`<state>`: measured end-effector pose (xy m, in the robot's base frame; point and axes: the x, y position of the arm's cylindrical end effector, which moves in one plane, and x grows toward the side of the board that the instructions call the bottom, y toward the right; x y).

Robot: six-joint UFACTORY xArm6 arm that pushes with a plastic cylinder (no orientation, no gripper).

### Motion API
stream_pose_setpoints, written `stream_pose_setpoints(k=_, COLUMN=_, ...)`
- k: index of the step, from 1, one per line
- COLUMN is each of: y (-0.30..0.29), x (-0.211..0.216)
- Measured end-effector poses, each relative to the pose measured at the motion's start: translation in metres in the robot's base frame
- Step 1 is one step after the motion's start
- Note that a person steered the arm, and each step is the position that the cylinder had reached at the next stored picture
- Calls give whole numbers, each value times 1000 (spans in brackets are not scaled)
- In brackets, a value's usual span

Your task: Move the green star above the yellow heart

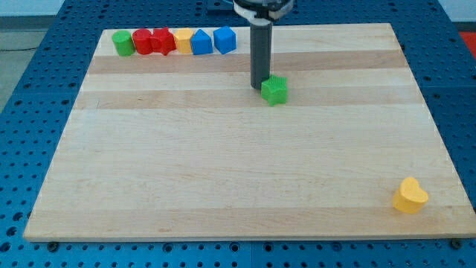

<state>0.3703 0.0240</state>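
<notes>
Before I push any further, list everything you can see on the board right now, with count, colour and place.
Wooden board: one, light wood, fills the view, on a blue perforated table.
Green star block: one, upper centre.
Yellow heart block: one, bottom right corner.
Green round block: one, left end of the top-left row.
Red blocks: two, touching, shapes unclear.
Yellow block: one, mostly visible.
Blue blocks: two, right end of the row.
My tip: one dark rod, at the star's left side.

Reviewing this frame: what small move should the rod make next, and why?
Probably push toward the view's right and slightly down. My tip sits just left of the green star, apparently touching it, while the yellow heart lies far off at the lower right, so the star must travel that way.
</notes>
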Motion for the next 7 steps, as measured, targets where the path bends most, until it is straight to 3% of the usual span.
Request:
stream_pose_setpoints(k=2, y=69, x=16)
stream_pose_setpoints(k=5, y=99, x=118)
stream_pose_setpoints(k=7, y=125, x=150)
